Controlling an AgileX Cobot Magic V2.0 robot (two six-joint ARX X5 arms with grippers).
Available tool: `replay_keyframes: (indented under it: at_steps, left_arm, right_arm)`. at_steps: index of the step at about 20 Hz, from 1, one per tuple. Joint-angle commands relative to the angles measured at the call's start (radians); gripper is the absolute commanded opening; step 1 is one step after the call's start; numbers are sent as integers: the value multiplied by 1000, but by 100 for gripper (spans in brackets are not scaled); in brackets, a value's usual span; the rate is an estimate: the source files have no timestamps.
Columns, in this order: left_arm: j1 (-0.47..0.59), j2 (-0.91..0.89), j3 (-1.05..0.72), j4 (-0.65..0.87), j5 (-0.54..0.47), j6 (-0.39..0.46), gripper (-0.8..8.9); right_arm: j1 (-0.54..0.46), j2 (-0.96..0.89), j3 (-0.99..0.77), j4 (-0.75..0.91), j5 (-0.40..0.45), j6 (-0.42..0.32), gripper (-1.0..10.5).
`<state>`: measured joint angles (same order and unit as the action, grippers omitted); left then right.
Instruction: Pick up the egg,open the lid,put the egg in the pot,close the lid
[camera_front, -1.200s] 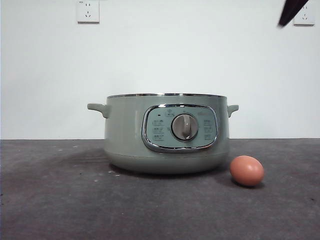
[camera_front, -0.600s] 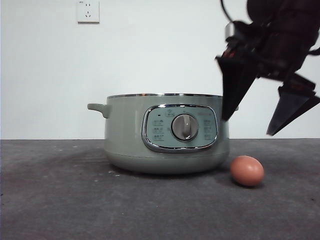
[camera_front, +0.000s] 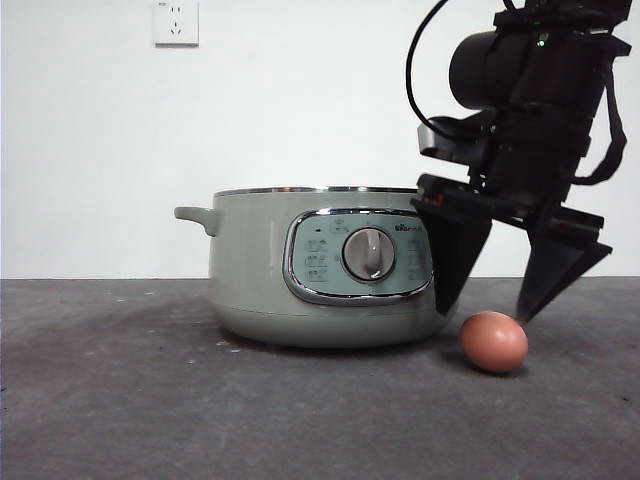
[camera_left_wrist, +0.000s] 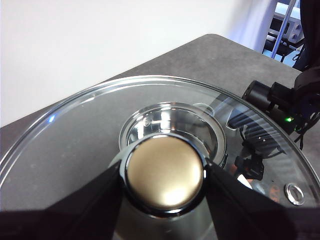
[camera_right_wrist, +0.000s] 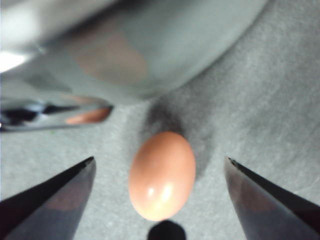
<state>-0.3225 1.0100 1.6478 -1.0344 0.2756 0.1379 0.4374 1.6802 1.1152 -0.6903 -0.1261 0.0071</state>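
The sage-green pot (camera_front: 260, 270) stands mid-table with no lid on it; it also shows in the right wrist view (camera_right_wrist: 150, 45). The reddish-brown egg (camera_front: 493, 342) lies on the table just right of the pot. My right gripper (camera_front: 480, 316) is open, its tips just above the egg, one on each side; in the right wrist view the egg (camera_right_wrist: 162, 175) lies between the spread jaws of this gripper (camera_right_wrist: 160, 159). My left gripper (camera_left_wrist: 164, 167) is shut on the knob (camera_left_wrist: 164, 175) of the glass lid (camera_left_wrist: 75, 130) and holds it out of the front view.
The dark grey table (camera_front: 150, 400) stretches left and in front of the pot. A white wall with a socket (camera_front: 176, 22) stands behind. The pot's side handle (camera_front: 196, 217) juts out on the left. The right arm shows through the lid (camera_left_wrist: 280, 100).
My right arm has come down from the top right corner to the egg, jaws open on either side of it. The pot and egg have not moved.
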Motion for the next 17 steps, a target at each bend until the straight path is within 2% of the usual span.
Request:
replay_keyframes:
  at_steps: [1,5,7,10,12,14,17]
  left_arm:
    - [3,-15,18,49,8,5,-8]
    - [3,-15,18,57,8,5,-8]
    - [3,-13,18,55,8,5,-8]
    - [3,-12,18,55,8,5,-8]
    - [3,-12,18,55,8,5,-8]
    - [3,-11,18,55,8,5,-8]
    - [3,-8,18,56,8,5,-8]
  right_arm:
    - [2,19,-60,35,6,16,432]
    - [2,19,-98,83,8,20,411]
    - [2,19,-98,97,8,21,277]
    - [2,19,-98,115,7,46,266]
    - [2,18,-98,111,7,45,88]
    - [2,17,-98,109,6,45,-16]
    - [2,-9,-97,69,2,45,-12]
